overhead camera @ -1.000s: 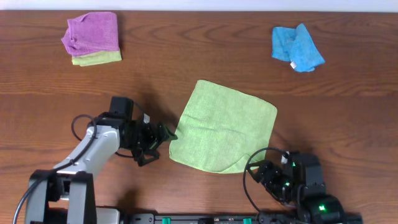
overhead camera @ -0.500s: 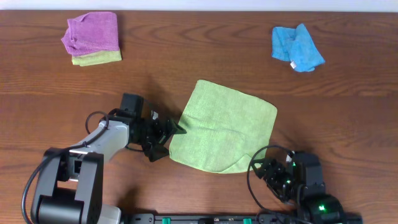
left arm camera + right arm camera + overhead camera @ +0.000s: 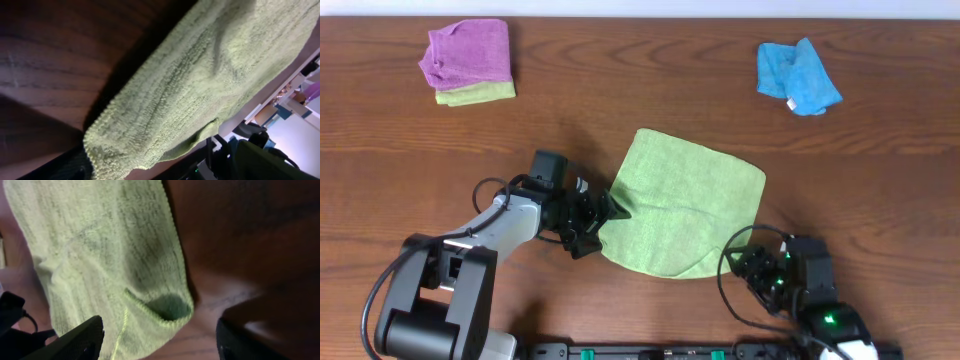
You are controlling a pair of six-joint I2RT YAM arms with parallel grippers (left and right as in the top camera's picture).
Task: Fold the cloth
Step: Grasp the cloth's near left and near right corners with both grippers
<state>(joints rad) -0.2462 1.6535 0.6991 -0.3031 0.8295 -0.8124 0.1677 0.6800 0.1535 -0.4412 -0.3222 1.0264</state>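
From overhead I see the left tool (image 3: 601,228) spread wide at the left edge of the cloth (image 3: 685,205), one finger at the hem and the other on the bench (image 3: 650,100) just beside it; it grips nothing. The left arm reaches low from the near left, elbow bent, wrist pointing right. The right tool (image 3: 755,268) sits just off the cloth's near-right corner, its arm tucked at the near edge. The cloth lies flat mid-bench between both tools, its near-right corner curled over. A purple cloth (image 3: 470,52) lies far left and a blue cloth (image 3: 798,75) far right, both well apart from it.

On the left wrist camera the cloth's hem and one corner fill the frame, lying on the wood close in front of the tool. The fingers barely show here.

On the right wrist camera both fingers (image 3: 75,340) stand wide apart and empty. The curled corner lies ahead, between their lines, not touching either.
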